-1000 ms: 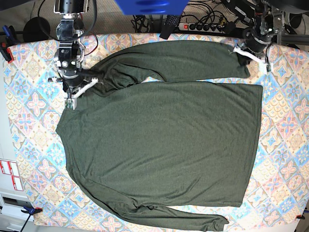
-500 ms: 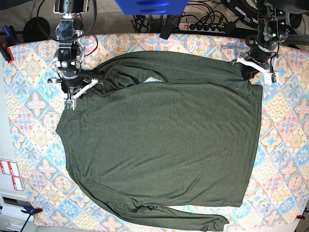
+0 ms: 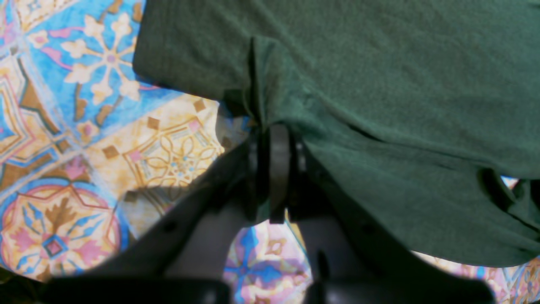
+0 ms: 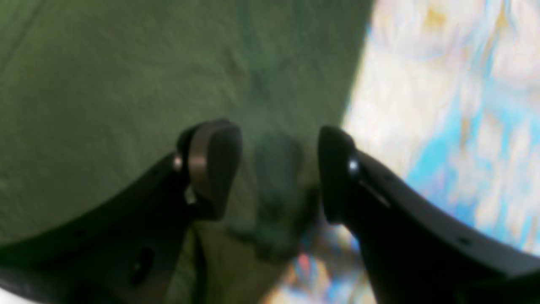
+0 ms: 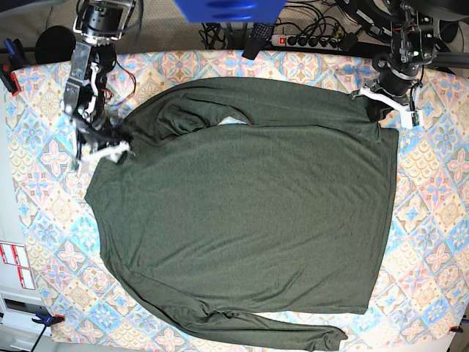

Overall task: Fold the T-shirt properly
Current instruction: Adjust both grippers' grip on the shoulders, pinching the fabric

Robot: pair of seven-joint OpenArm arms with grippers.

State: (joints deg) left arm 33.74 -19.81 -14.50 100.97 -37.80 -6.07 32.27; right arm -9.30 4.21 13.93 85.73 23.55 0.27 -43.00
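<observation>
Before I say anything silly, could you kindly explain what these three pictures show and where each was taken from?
It is a robot with two arms. One picture looks down from overhead; the other two come from cameras on the wrists. A dark green long-sleeved T-shirt lies spread on a patterned tablecloth. The left pincer, at the overhead picture's upper right, is shut on a fold of the T-shirt near the sleeve end. The right pincer, at the upper left, stands open over the fabric's edge, holding nothing.
</observation>
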